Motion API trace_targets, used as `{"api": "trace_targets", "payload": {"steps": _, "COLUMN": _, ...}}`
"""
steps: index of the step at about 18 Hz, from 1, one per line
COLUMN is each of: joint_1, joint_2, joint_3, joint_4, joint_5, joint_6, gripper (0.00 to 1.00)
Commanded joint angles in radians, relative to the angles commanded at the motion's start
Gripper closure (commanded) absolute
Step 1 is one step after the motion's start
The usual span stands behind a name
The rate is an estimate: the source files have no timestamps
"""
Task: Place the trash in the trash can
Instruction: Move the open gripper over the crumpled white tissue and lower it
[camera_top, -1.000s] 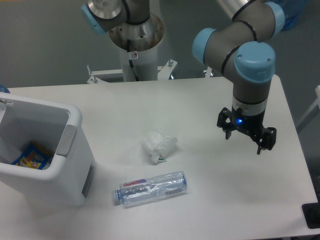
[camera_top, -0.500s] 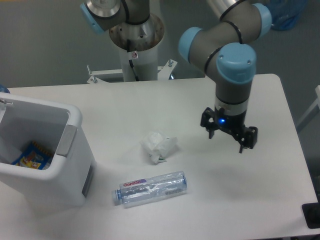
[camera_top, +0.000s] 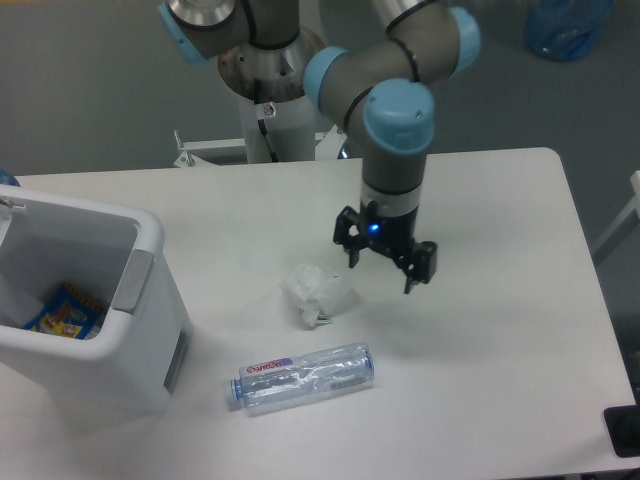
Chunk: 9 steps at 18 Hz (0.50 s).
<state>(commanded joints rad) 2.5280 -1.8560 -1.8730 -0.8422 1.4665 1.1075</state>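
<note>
Fixed camera: the black two-finger gripper (camera_top: 381, 267) hangs with its fingers spread and nothing between them, centre frame, just right of the crumpled white tissue wad (camera_top: 317, 293).
Lower centre of the white table (camera_top: 500, 340), the clear crushed plastic bottle with a red-lettered label (camera_top: 303, 377) lies on its side, apart from the wad above it. At the left edge stands the large white rectangular plastic trash can with grey side panels (camera_top: 150, 300), a colourful packet (camera_top: 66, 311) inside it.
</note>
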Motion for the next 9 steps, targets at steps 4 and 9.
{"api": "trace_targets", "payload": {"steps": 4, "joint_1": -0.035, "joint_2": -0.040, "joint_3": -0.015, "joint_4": -0.001, "joint_5": 0.002, "joint_6": 0.002, "gripper": 0.00}}
{"api": "trace_targets", "payload": {"steps": 9, "joint_1": -0.054, "joint_2": -0.080, "joint_3": -0.046, "joint_4": -0.002, "joint_5": 0.011, "joint_6": 0.011, "gripper": 0.00}}
